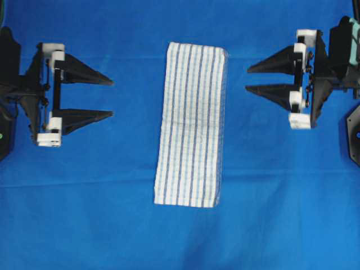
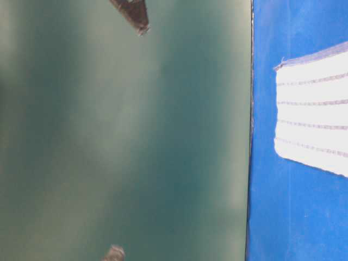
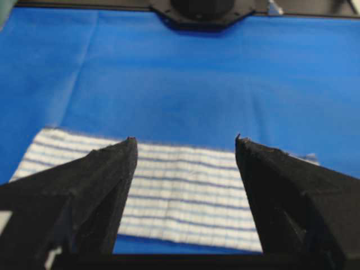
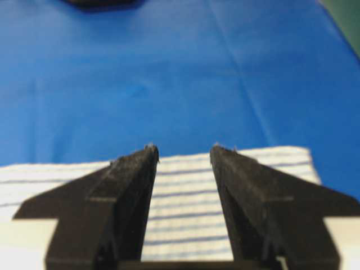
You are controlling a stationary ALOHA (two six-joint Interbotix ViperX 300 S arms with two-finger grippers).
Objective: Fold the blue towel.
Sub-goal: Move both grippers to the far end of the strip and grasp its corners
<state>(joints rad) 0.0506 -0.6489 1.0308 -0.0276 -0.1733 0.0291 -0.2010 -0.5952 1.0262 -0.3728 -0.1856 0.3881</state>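
Note:
The blue towel, white with thin dark-blue stripes, lies folded into a long narrow strip in the middle of the table, running from far to near. My left gripper stands open to its left, well apart from it, fingertips pointing at the cloth. On the other side my right gripper is open too, a short gap from the towel's right edge. Both wrist views show the towel ahead between empty fingers. One striped end of the towel shows in the table-level view.
A plain blue cloth covers the whole table, with light creases. The table-level view is mostly a green wall, with a dark fingertip at its top. A black arm base sits at either side of the table.

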